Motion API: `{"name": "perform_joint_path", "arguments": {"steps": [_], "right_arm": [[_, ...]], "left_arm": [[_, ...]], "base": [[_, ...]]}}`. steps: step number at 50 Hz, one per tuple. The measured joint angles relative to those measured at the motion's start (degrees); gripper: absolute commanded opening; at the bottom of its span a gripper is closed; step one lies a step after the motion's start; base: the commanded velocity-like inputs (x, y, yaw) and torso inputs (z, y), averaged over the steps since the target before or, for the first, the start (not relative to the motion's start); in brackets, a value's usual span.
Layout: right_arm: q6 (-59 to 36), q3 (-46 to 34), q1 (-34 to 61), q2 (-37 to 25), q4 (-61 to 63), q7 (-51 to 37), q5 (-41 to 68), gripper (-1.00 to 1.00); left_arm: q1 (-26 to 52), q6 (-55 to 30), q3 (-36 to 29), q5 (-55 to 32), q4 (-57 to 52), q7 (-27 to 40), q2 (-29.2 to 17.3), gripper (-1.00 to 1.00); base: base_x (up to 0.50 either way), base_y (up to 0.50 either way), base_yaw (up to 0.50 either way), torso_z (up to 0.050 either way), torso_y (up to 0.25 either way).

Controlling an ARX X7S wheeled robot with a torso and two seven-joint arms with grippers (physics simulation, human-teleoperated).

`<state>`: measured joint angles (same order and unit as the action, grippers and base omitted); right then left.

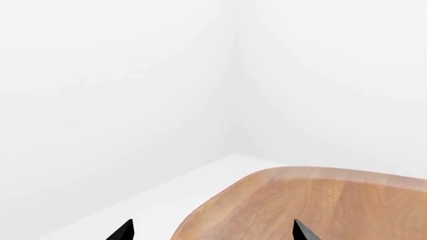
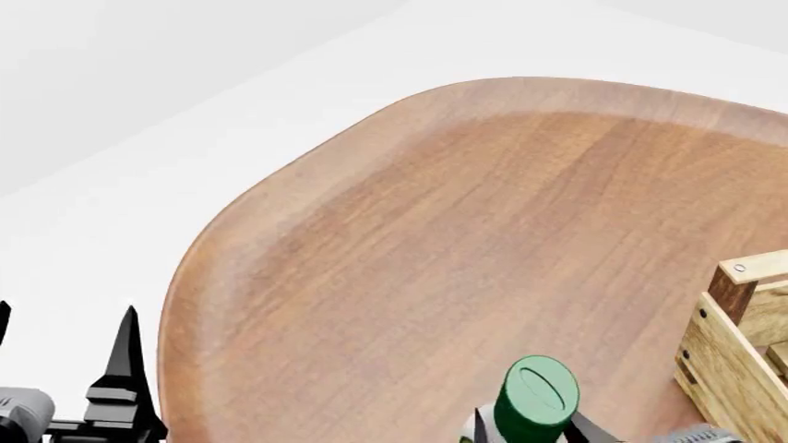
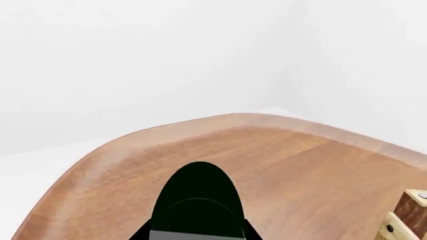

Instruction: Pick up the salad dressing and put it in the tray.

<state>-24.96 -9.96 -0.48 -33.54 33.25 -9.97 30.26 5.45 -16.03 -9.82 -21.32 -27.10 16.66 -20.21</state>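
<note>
The salad dressing [image 2: 537,399] is a bottle with a green cap, at the near edge of the head view. My right gripper [image 2: 532,430] is shut on it, one dark finger on each side. In the right wrist view the bottle's dark top [image 3: 198,197] fills the gap between the fingers [image 3: 138,233]. The tray [image 2: 743,325], a light-wood crate with a dark corner post, shows only its corner to the right of the bottle, and its corner [image 3: 408,216] also shows in the right wrist view. My left gripper [image 2: 62,355] stands open and empty off the table's left edge, with nothing between its tips in the left wrist view [image 1: 213,231].
A rounded wooden table top [image 2: 468,240] carries the bottle and the crate. White floor and white walls [image 1: 133,100] surround it. The table's curved edge [image 1: 220,200] runs just ahead of the left gripper.
</note>
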Motion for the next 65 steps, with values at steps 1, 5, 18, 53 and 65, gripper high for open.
{"name": "perform_joint_path", "arguments": {"steps": [1, 5, 18, 53, 65], "right_arm": [[-0.33, 0.56, 0.06, -0.14, 0.53, -0.42, 0.42, -1.00], [-1.65, 2.80, 0.38, -0.77, 2.55, -2.12, 2.05, -1.00], [-5.60, 9.59, 1.93, -3.03, 5.98, -7.36, 5.54, -1.00], [-11.90, 27.31, 7.26, -7.22, -4.37, -19.05, 7.79, -1.00], [-11.71, 30.41, 10.35, -6.96, -13.47, -21.54, 6.18, -1.00]], "left_arm": [[0.01, 0.00, -0.01, -0.02, 0.00, 0.00, -0.02, 1.00], [0.09, 0.01, -0.03, -0.12, 0.04, 0.01, -0.11, 1.00], [0.27, 0.12, 0.05, -0.50, 0.21, 0.04, -0.38, 1.00], [0.15, 0.84, -0.46, -0.52, 0.74, 0.50, -0.68, 1.00], [0.13, 0.91, -0.52, -0.65, 0.66, 0.75, -0.82, 1.00]], "base": [[0.00, 0.00, 0.00, 0.000, 0.000], [0.00, 0.00, 0.00, 0.000, 0.000], [0.00, 0.00, 0.00, 0.000, 0.000], [0.00, 0.00, 0.00, 0.000, 0.001], [0.00, 0.00, 0.00, 0.000, 0.000]]}}
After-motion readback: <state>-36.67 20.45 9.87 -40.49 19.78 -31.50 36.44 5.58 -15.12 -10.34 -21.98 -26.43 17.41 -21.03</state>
